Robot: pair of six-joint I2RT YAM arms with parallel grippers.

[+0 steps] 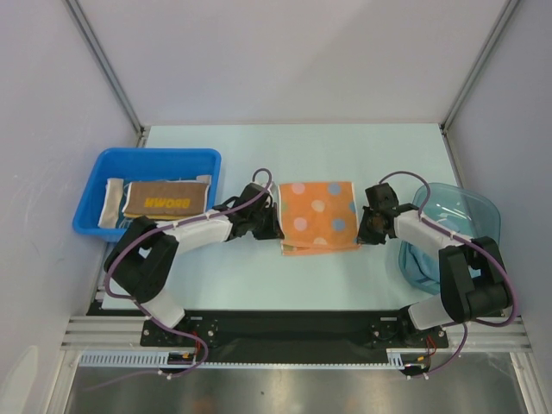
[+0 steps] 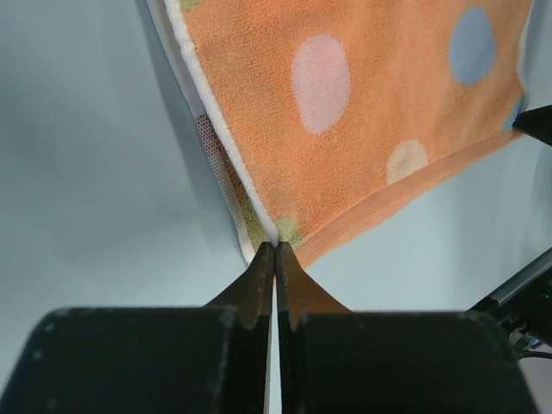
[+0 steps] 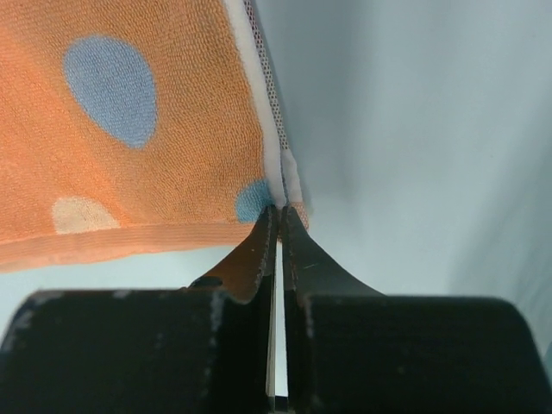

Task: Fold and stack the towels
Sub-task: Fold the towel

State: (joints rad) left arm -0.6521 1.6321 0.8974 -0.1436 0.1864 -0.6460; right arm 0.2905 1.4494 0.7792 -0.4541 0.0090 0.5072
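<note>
1. Count: two arms and two claws. One orange towel (image 1: 319, 216) with pale and blue dots lies out on the table. Two folded towels show in the tray, a brown towel (image 1: 166, 200) with yellow letters and a pale towel (image 1: 110, 203) at its left. There is one blue tray (image 1: 155, 155) and one clear blue tub (image 1: 453, 216).
2. The orange towel lies in the middle of the table, between the two claws. The tray is well to its left and the tub to its right.
3. The left claw (image 1: 276, 226) is at the towel's left edge. Its fingers are pressed together, with a corner of the towel nipped at the very tips.
4. The right claw (image 1: 363, 226) is at the right edge, closed in the same way on the corner there.
5. The table (image 1: 345, 147) is a pale, smooth, slightly mint white. Plain grey-white walls (image 1: 302, 60) stand on three sides, and a metal rail (image 1: 285, 326) runs along the near edge under the arm bases.
6. Only the top view shows the tray, the tub and the whole towel.
7. The left wrist view shows the pinch close up (image 2: 274, 252). There the towel has a white border and a netted underside peeking out beneath it.
8. The right wrist view shows its own pinch (image 3: 278, 211), set on the white border beside a blue dot.
</note>
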